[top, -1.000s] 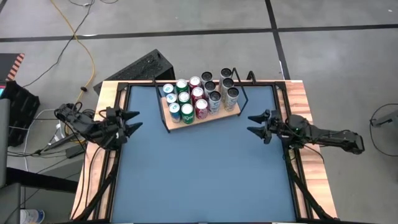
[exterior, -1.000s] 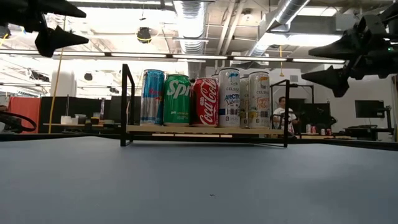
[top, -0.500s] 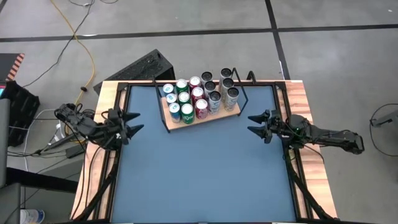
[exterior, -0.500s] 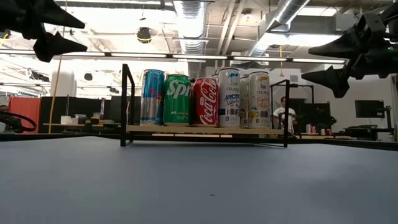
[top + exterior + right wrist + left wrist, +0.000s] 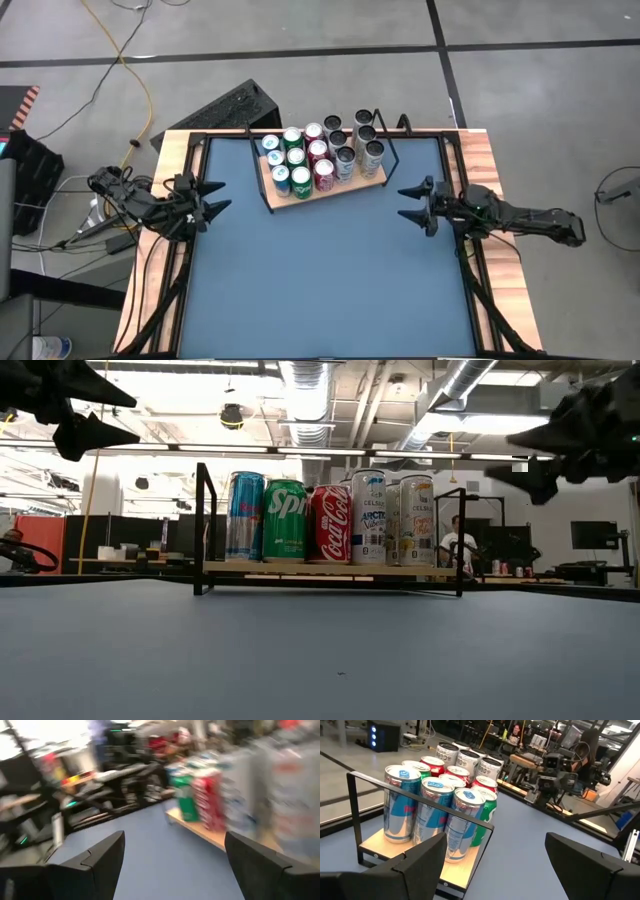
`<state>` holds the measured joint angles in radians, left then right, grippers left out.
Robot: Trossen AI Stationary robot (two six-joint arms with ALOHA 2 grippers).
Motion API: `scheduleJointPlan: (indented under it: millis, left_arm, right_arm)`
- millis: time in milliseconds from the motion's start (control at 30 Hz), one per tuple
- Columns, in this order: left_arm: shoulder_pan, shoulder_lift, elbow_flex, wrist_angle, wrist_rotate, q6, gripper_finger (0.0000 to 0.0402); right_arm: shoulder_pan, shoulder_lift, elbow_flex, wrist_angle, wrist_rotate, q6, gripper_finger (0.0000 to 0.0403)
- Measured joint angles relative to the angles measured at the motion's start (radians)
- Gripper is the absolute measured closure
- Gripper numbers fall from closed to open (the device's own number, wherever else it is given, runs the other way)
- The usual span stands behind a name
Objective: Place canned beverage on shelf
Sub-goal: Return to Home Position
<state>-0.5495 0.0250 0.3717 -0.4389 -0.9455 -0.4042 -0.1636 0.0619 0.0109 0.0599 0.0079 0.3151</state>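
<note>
Stocking seems done: the cans (image 5: 320, 155) stand packed on the shelf (image 5: 375, 181) by the table's (image 5: 330, 290) far edge. Left gripper (image 5: 224, 195) at the left edge, right gripper (image 5: 402, 201) at the right edge, both empty, jaws spread. Next, the arms only need to park at home.

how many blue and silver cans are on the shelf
3, in one row at the left end of the shelf in the high view: front can, middle can, back can. None seems hidden.

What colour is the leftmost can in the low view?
The can is blue and silver, clearest in the low view.
</note>
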Motion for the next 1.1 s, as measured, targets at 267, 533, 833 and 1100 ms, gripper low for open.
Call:
scheduleJointPlan:
  millis: [267,533,833,1100]
  left_arm:
    - [0.0,0.0,0.0,0.0,0.0,0.0,0.0077]
    - [0.0,0.0,0.0,-0.001,0.0,0.002,0.0077]
    - [0.0,0.0,0.0,-0.001,0.0,0.0,0.0077]
    - [0.0,0.0,0.0,-0.001,0.0,0.0,0.0077]
  right_arm:
    - [0.026,-0.004,0.0,0.044,-0.06,-0.14,0.0078]
    - [0.026,-0.003,0.0,-0.005,-0.06,-0.141,0.0078]
    - [0.019,-0.003,0.001,-0.016,-0.046,-0.036,0.0078]
    - [-0.025,-0.005,-0.002,-0.008,0.115,0.16,0.0078]
